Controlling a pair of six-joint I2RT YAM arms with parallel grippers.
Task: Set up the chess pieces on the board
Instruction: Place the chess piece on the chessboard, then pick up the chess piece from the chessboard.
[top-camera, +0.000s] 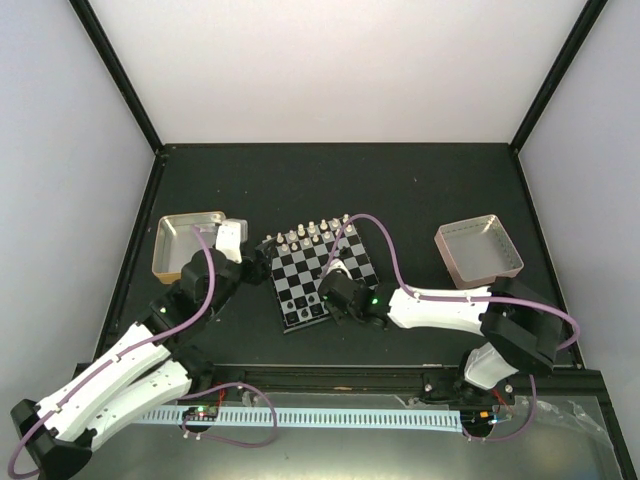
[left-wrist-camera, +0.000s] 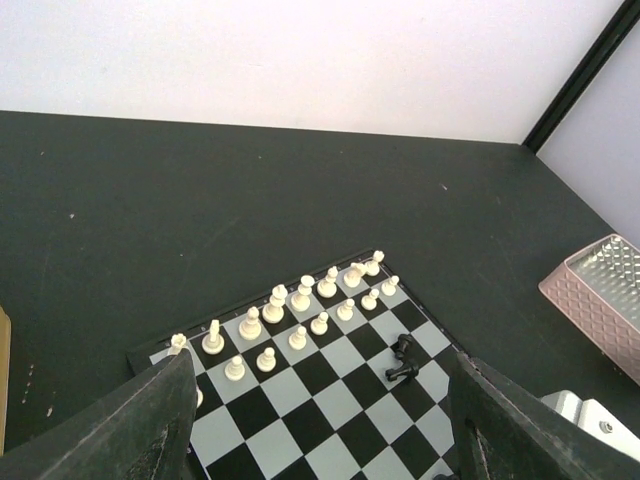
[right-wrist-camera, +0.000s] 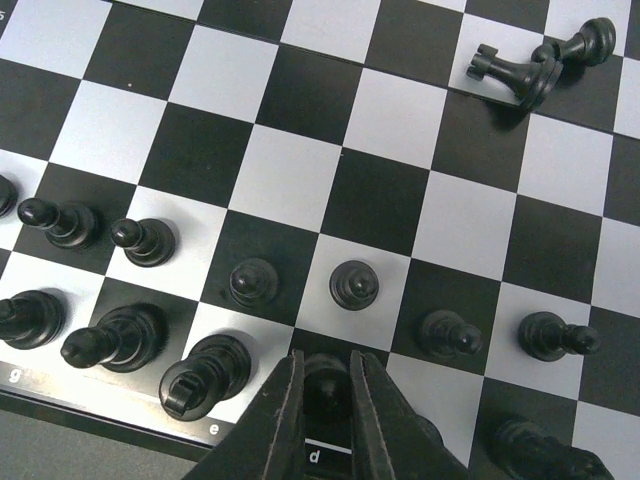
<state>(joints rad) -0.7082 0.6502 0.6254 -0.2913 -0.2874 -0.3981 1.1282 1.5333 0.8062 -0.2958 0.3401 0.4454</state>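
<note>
The board (top-camera: 300, 272) lies mid-table, white chess pieces (top-camera: 305, 236) standing along its far edge. In the left wrist view these white pieces (left-wrist-camera: 300, 300) fill two rows, and two black pieces (left-wrist-camera: 403, 360) lie toppled on the board (left-wrist-camera: 330, 400). My left gripper (left-wrist-camera: 320, 365) hangs open over the board's left part (top-camera: 256, 262), holding nothing. My right gripper (right-wrist-camera: 325, 365) is shut on a black piece (right-wrist-camera: 325, 382) standing on the near-edge d square. Black pawns (right-wrist-camera: 354, 285) and back-row pieces (right-wrist-camera: 205, 372) stand around it. The toppled pair (right-wrist-camera: 520, 70) lies further up the board (right-wrist-camera: 290, 180).
A shallow metal tray (top-camera: 185, 240) sits left of the board, just behind my left arm. A second tray (top-camera: 478, 250) sits to the right, seen also in the left wrist view as a tray (left-wrist-camera: 605, 300). Pale walls border the black table.
</note>
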